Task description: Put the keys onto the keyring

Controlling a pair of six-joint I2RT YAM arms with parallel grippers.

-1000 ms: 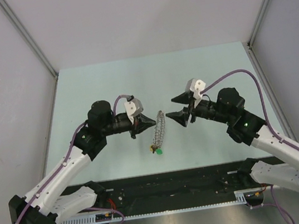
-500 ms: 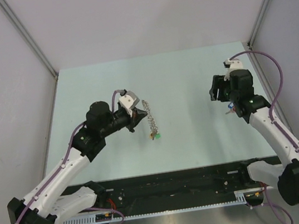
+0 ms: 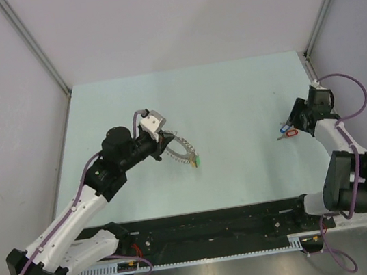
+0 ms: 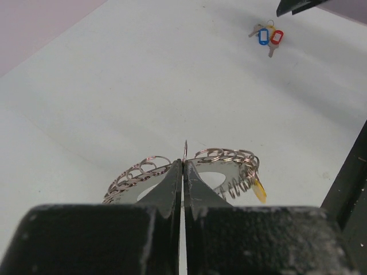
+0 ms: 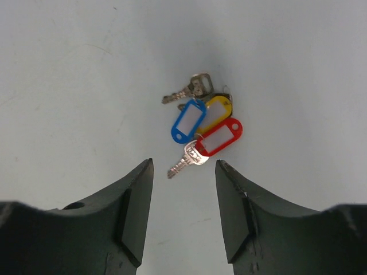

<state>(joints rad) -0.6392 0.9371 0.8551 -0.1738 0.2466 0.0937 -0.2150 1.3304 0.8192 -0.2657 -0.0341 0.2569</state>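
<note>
At the 3 o'clock edge of the pale green table, my right gripper hangs over the keys, a small bunch of silver metal keys with coloured plastic tags. Its jaws stand apart and there is nothing between them. The bunch lies flat on the table at 12 o'clock from my fingertips, close but not touching. Within it the blue tag sits at 9 o'clock, the yellow tag at 1 o'clock and the red tag at 4 o'clock. One silver key blade points out at 11 o'clock, and another points at 7 o'clock, toward the gap between my jaws.

Near the table's middle, a little toward 8 o'clock, my left gripper is clamped tight on the keyring, a large silvery loop of linked metal rings. In the left wrist view a thin wire of the loop is pinched between my closed fingertips, and the rings curve away on both sides. From above, the keyring runs from my jaws toward 4 o'clock, and a small green tag hangs at that far end. The keys lie well apart from it, at 3 o'clock.
</note>
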